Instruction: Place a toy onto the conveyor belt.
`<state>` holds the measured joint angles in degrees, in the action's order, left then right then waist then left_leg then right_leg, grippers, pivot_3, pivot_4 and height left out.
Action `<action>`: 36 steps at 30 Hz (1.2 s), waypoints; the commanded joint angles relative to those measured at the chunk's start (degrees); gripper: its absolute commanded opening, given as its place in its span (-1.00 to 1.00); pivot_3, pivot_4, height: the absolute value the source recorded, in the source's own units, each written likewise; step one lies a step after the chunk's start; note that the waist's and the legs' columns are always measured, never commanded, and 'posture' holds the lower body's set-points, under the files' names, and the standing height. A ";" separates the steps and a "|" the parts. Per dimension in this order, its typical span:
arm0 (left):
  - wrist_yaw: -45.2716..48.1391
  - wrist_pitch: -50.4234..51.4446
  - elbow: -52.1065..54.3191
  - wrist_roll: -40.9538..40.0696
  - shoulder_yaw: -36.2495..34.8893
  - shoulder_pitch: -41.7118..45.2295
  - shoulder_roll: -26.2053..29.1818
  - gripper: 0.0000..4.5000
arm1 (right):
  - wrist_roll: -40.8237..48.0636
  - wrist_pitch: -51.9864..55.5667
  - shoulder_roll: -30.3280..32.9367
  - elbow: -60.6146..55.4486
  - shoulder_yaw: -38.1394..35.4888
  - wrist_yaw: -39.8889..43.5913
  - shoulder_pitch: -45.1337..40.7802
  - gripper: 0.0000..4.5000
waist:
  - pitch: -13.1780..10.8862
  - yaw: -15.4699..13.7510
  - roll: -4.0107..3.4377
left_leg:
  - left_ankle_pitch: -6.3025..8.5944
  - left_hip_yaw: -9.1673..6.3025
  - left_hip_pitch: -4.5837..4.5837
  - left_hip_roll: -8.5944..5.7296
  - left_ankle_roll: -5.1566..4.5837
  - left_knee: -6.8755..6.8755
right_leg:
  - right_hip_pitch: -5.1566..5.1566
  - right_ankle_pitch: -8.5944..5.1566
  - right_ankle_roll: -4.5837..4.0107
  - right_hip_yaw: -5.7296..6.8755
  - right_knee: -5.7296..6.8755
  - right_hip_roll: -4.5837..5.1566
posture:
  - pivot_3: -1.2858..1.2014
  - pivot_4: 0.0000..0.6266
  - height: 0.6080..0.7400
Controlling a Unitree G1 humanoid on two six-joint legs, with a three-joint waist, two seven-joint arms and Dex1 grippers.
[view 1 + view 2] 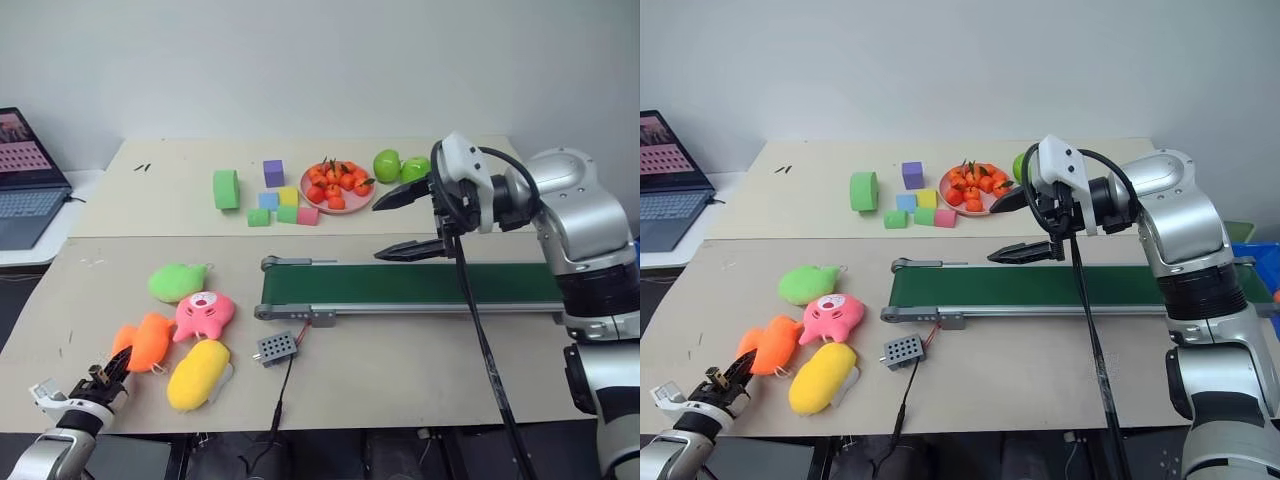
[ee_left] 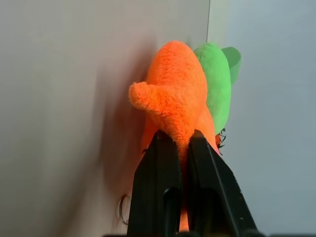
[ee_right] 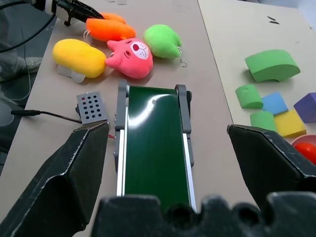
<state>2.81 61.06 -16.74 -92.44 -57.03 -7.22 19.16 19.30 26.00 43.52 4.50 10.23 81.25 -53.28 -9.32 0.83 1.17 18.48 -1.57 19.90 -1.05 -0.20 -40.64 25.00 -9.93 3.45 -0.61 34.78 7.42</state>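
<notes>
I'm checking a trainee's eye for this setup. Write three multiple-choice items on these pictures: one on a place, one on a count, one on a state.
1. Where does the orange toy lie?
A. On the conveyor belt
B. On the table, beside the pink plush
C. On the fruit plate

2. How many plush toys lie left of the belt?
A. Two
B. Three
C. Four

3. How does the left hand stand?
A. Shut on the orange toy
B. Wide open above the belt
C. Shut on the yellow plush

Key: 1 B, the toy rests on the table next to the pink plush, clear of the belt. 2 C, green, pink, orange and yellow make four. 3 A, the left wrist view shows both black fingers pinching orange fur.
</notes>
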 commanded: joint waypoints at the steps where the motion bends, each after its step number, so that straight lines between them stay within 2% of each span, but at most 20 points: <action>1: 0.00 -0.61 2.20 -4.13 0.12 -0.77 0.69 -0.98 | 2.23 0.10 -1.00 -1.05 -2.46 -0.27 -0.27 1.00 | -0.04 0.03 0.08 | 0.00 0.00 0.01 0.00 0.00 0.00 | 0.00 0.00 0.00 0.01 -0.01 0.00 | 0.03 -0.52 0.97; 11: 4.26 -2.28 4.74 -8.19 -0.97 -2.22 6.48 -0.98 | 7.84 2.37 -5.33 0.05 -4.66 0.02 -0.22 1.00 | -0.15 0.12 0.31 | 0.01 -0.02 0.16 0.02 -0.02 0.02 | 0.09 0.00 0.00 0.04 -0.14 -0.01 | 0.03 -0.52 0.97; 15: 3.44 -3.52 9.54 -14.03 -1.73 -0.79 10.04 -0.98 | 7.88 1.40 -6.20 2.36 -4.21 0.38 -0.21 1.00 | -0.17 0.03 0.46 | 0.03 -0.04 0.23 0.02 -0.04 0.08 | 0.12 0.00 0.00 0.06 -0.28 -0.01 | 0.03 -0.52 0.97; 17: 7.50 -4.71 13.34 -13.81 -2.15 -0.26 11.17 -0.98 | 7.63 0.94 -6.58 3.30 -4.05 0.55 -0.46 1.00 | -0.19 0.01 0.49 | 0.02 -0.12 0.30 0.04 -0.03 0.10 | 0.16 0.00 0.00 0.13 -0.34 -0.01 | 0.03 -0.52 0.97; 22: 22.08 -7.72 25.74 -0.79 5.15 1.03 14.70 -0.98 | 6.45 -0.49 -7.15 4.82 -3.49 0.76 -0.44 1.00 | -0.19 0.03 0.48 | -0.19 0.06 0.31 0.01 0.34 0.38 | 0.16 0.02 0.00 0.10 -0.66 -0.01 | 0.03 -0.52 0.97; 27: 23.13 -10.90 33.68 8.84 17.41 10.83 18.69 -0.98 | 6.25 -0.62 -6.82 4.48 -3.83 0.42 0.11 1.00 | -0.22 -0.08 0.50 | -0.26 0.30 0.36 0.00 0.44 0.53 | 0.14 0.02 0.00 0.22 -0.73 -0.02 | 0.03 -0.52 0.97; 31: 23.81 -17.81 38.91 28.49 30.93 19.72 23.55 -0.98 | 6.13 -0.55 -6.19 3.99 -4.18 0.02 0.60 1.00 | -0.23 0.00 0.51 | -0.26 0.32 0.37 -0.01 0.45 0.54 | 0.14 0.02 0.00 0.21 -0.73 -0.02 | 0.03 -0.52 0.97; 34: 27.44 -21.75 42.91 38.50 40.58 24.12 26.00 -0.98 | 6.01 -0.58 -5.75 3.57 -4.53 -0.53 1.03 1.00 | -0.23 0.40 0.51 | -0.27 0.39 0.38 -0.01 0.46 0.68 | 0.14 0.03 0.02 0.18 -0.71 -0.03 | 0.03 -0.52 0.97; 36: 28.92 -26.30 43.33 48.04 46.60 26.69 28.07 -0.98 | 6.08 -0.47 -5.48 3.23 -4.79 -0.92 1.35 1.00 | -0.23 0.48 0.50 | -0.27 0.41 0.39 -0.01 0.45 0.79 | 0.17 0.04 0.04 0.17 -0.73 -0.03 | 0.03 -0.52 0.97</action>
<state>30.01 39.70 24.72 -52.75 -13.90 17.57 45.23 24.94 26.44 37.31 9.59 7.81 80.88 -51.69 -9.55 1.31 1.67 18.21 -1.16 20.31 -1.06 0.25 -39.82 25.19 -9.88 3.49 -0.42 34.05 7.37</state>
